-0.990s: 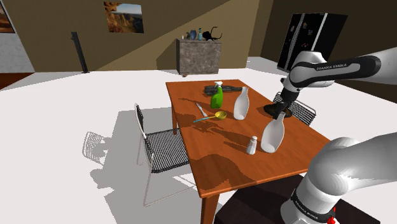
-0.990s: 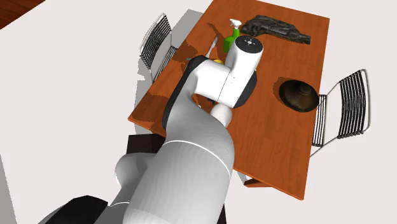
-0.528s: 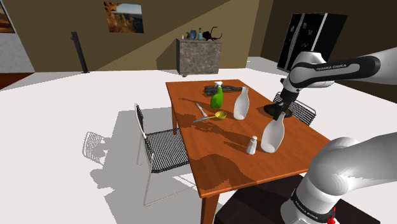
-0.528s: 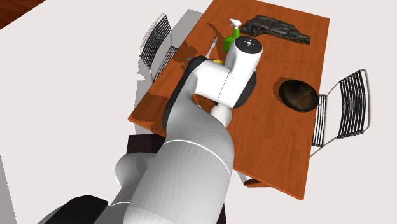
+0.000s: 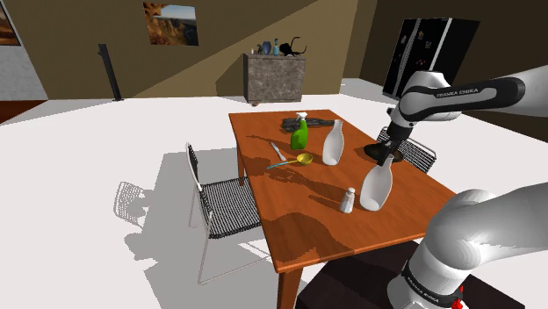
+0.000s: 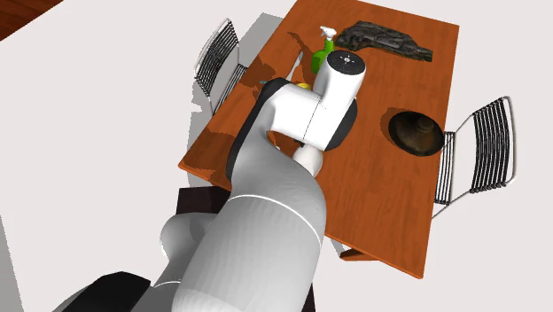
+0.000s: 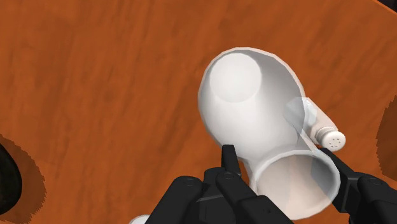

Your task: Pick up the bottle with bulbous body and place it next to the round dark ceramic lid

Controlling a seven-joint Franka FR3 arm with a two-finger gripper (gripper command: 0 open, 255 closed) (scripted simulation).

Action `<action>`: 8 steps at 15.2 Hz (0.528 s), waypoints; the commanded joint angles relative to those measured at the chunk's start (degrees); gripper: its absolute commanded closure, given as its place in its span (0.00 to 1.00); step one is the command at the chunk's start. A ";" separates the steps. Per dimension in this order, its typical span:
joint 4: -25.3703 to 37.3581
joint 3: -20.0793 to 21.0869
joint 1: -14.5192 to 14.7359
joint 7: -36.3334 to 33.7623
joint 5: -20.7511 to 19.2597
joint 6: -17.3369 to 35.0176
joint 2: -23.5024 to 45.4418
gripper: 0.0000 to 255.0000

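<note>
The bulbous bottle [image 5: 376, 189] stands upright on the orange-brown wooden table [image 5: 299, 224], in the part nearer the stand. It is drawn white and partly see-through, with a wide round body narrowing to an open mouth. The black gripper [image 5: 384, 159] hangs straight over it. In the wrist view the gripper [image 7: 278, 159] has its jaws on either side of the bottle's neck, one finger [image 7: 227, 158] against the neck and the other against the rim of the mouth — pinching the bottle [image 7: 248, 95] just below its top. A small white shaker [image 5: 349, 201] stands just beside the bottle on the shoulder view's left, its perforated cap [image 7: 331, 136] showing past the far finger in the wrist view. The round dark lid [image 6: 415, 133] lies flat with its knob up, apart from the bottle, near the table edge at the second exterior view's right, by a wire chair [image 6: 483, 146]. Farther along the table are a taller white bottle [image 5: 332, 143], a green spray bottle [image 5: 300, 133] and a yellow spoon [image 5: 304, 159] — grouped near one another — and a dark, lumpy object [image 6: 387, 39] lies at the far end. Another wire chair [image 5: 219, 206] stands at the shoulder view's left side of the table.
</note>
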State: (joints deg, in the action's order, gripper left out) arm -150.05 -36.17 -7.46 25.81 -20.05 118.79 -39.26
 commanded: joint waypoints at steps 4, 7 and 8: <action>1.67 0.94 0.02 -0.09 0.52 -2.58 -0.86 1.00; 3.48 1.83 0.12 -0.17 1.06 -5.09 -1.56 1.00; 4.10 2.12 0.15 -0.19 1.24 -5.91 -1.75 1.00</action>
State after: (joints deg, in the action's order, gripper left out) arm -146.65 -34.32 -7.36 25.61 -19.00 113.74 -40.84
